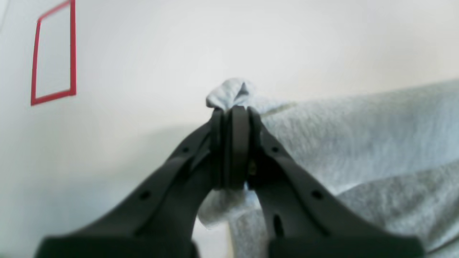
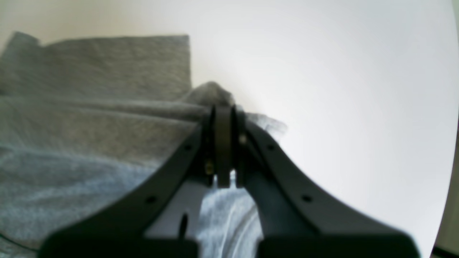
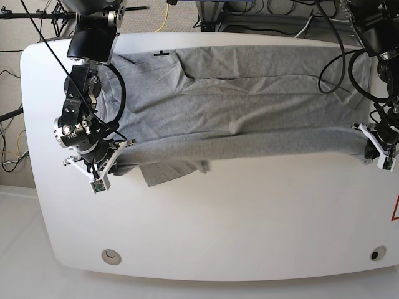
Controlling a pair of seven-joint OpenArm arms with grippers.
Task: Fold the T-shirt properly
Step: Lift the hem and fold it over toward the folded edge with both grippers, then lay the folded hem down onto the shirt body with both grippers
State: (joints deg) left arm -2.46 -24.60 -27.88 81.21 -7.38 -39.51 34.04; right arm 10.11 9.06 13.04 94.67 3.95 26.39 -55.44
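Note:
The heather-grey T-shirt (image 3: pixel 237 106) lies spread lengthwise across the white table (image 3: pixel 218 230), plain side showing. Its near edge is pulled up into a taut fold stretched between both grippers. My right gripper (image 3: pixel 120 163) is at the left end in the base view, shut on a bunch of the cloth; in its wrist view the gripper (image 2: pixel 223 109) pinches a grey tuft of the T-shirt (image 2: pixel 89 118). At the right end my left gripper (image 3: pixel 363 147) is shut on the other corner; its wrist view shows the gripper (image 1: pixel 233 109) clamping the T-shirt (image 1: pixel 358 143). A sleeve (image 3: pixel 174 172) pokes out under the fold.
A red tape rectangle (image 1: pixel 53 53) is marked on the table beyond the left gripper, and a red mark (image 3: pixel 395 208) sits at the table's right edge. Cables and stands crowd the floor behind the table. Two round fittings (image 3: pixel 111 254) sit near the front edge.

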